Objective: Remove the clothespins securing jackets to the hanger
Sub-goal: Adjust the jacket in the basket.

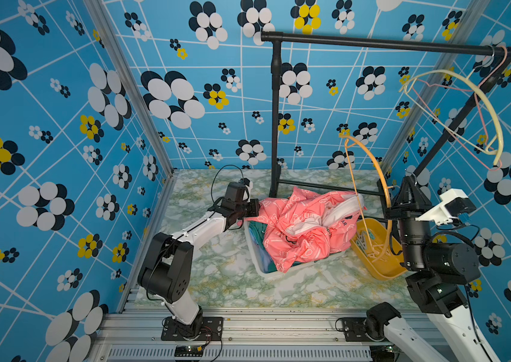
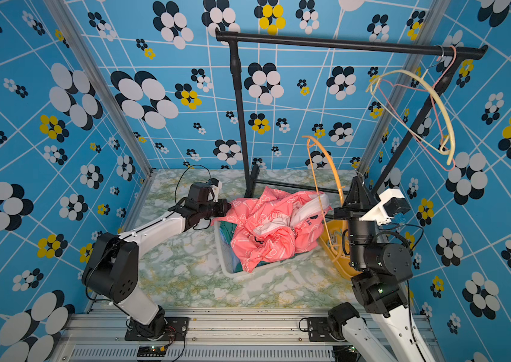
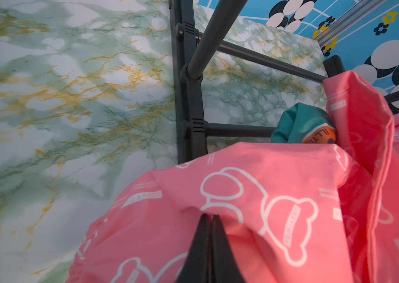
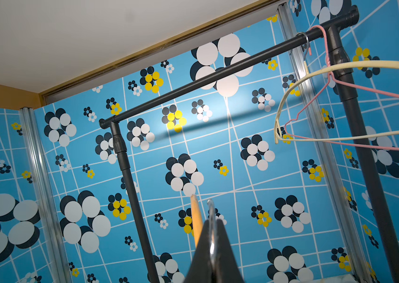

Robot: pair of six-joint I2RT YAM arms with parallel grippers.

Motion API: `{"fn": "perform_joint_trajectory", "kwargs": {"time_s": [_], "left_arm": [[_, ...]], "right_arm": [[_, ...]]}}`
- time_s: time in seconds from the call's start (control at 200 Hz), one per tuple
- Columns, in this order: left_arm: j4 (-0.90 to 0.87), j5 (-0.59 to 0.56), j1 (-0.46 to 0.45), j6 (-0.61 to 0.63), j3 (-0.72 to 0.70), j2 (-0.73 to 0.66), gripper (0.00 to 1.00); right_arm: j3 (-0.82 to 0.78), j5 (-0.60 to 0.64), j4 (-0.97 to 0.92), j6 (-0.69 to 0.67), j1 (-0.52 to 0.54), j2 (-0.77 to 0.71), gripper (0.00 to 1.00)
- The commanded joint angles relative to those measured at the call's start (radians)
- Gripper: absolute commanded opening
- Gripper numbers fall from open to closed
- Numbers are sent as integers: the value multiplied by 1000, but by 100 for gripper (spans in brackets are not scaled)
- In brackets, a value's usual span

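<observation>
Left wrist view shows the left tool (image 3: 209, 216) with its jaws pressed together on a fold of the glossy pink jacket (image 3: 279, 176), apparently pinching the fabric to steady it or tug it clear. A teal jacket (image 3: 298, 122) peeks out beneath. In both top views the pink jacket lies crumpled in the white basket (image 1: 257, 266) on the desk (image 1: 232, 282), on top of the teal one, so the garments seem already off their hangers. The right tool (image 4: 211, 221) is clamped on the metal hook (image 4: 210, 208) of the orange hanger (image 4: 196, 215) and holds it upright beside the pile. This is probably so it can go onto the black rail (image 1: 373, 42), where a cream hanger (image 1: 500, 125) and a pink wire hanger (image 1: 480, 112) hang bare. Clothespins (image 1: 365, 241) lie in the yellow basket (image 1: 382, 275) under the right arm. Whether any pin grips the pink jacket cannot be told.
</observation>
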Motion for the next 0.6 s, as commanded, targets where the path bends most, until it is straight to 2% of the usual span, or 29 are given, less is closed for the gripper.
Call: {"fn": "perform_joint_trajectory", "kwargs": {"time_s": [0.0, 0.155, 0.375, 0.595], "left_arm": [[30, 38, 1, 34, 11, -17, 0], [61, 75, 1, 40, 1, -67, 0], [143, 202, -20, -24, 6, -153, 0], [107, 288, -156, -19, 86, -223, 0]], "right_arm": [[-1, 33, 15, -13, 1, -14, 0], [-5, 46, 4, -14, 1, -21, 0], [-3, 56, -6, -17, 1, -28, 0], [0, 60, -13, -19, 1, -37, 0]]}}
